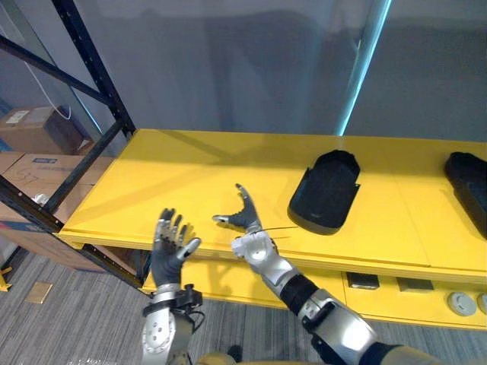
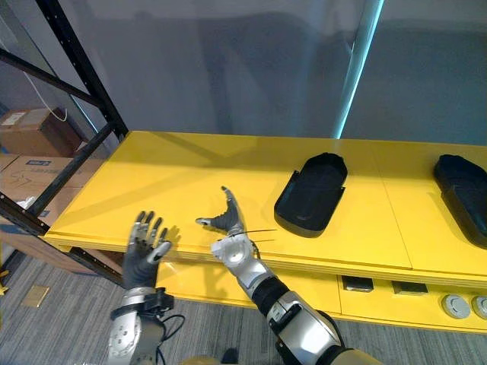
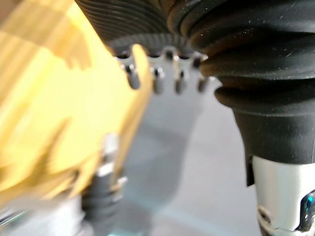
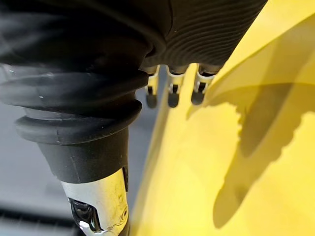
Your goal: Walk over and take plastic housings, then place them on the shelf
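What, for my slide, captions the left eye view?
Left robot hand and right robot hand open at yellow shelf bearing black housings.

Left robot hand (image 1: 170, 242) open, raised; right robot hand (image 1: 245, 220) open.

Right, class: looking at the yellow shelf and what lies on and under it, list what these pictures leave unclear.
The right-hand black housing: cut off by the right edge in both eye views, full shape hidden.
The round parts under the yellow shelf: too small in the eye views.
In the left wrist view the shelf is blurred, no surface detail.
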